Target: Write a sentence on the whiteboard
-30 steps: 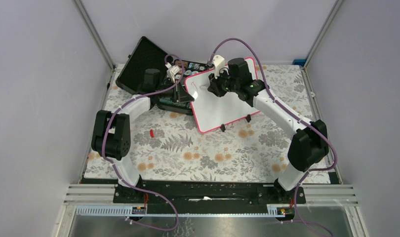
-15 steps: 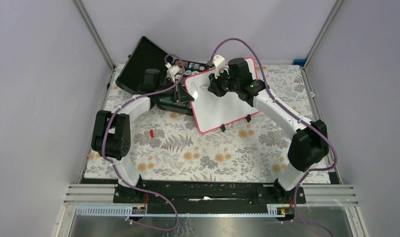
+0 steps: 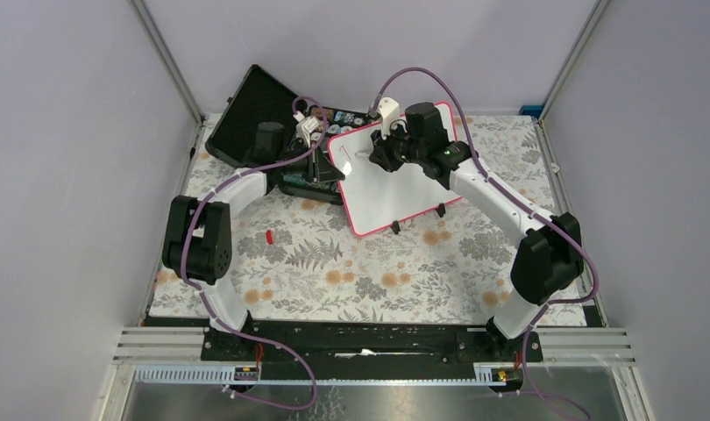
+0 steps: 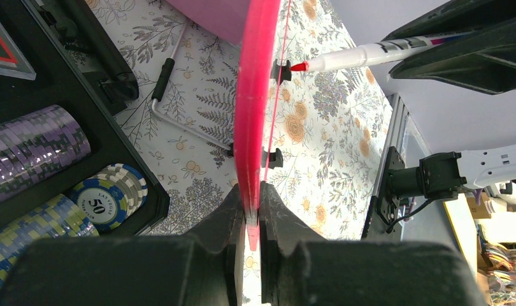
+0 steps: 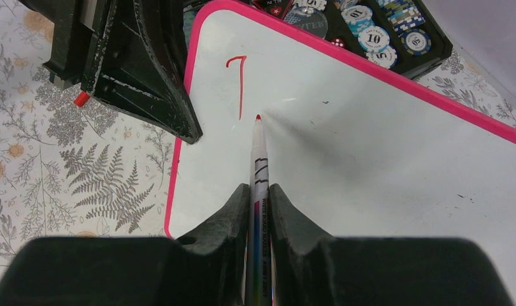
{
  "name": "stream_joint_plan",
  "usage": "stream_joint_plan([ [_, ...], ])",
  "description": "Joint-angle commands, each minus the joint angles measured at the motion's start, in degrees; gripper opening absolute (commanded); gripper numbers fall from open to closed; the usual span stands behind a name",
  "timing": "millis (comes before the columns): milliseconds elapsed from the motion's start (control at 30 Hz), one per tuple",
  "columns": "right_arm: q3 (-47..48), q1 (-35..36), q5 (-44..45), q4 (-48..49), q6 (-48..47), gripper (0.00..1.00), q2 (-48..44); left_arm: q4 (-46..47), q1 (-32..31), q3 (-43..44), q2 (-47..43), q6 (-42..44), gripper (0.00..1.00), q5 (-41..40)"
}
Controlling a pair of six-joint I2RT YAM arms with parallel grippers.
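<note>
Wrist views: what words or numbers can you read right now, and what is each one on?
"50": on a blue-and-white poker chip, left wrist view.
"10": on a pale blue chip, right wrist view.
Black print on the marker: too blurred to read.
On the whiteboard: only red strokes, a short hooked bar and a downstroke; no readable word.

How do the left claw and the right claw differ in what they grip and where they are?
The left claw is shut on the pink rim of the whiteboard; the right claw is shut on a marker. The left claw sits at the board's edge; the right claw hangs over its white face, the marker's red tip beside the red stroke. Both grip something thin.
</note>
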Motion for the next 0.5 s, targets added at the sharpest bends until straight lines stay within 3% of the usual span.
stream_joint_plan([
  [0, 3.16, -0.47, 0.89, 0.12, -0.56, 0.00, 0.55, -0.02, -0.47, 1.46, -0.50, 2.12, 0.00, -0.41],
  [467, 5.05, -0.42, -0.25, 0.01, -0.39, 0.00, 2.88, -0.04, -0.49, 1.69, -0.16, 2.10, 0.00, -0.41],
])
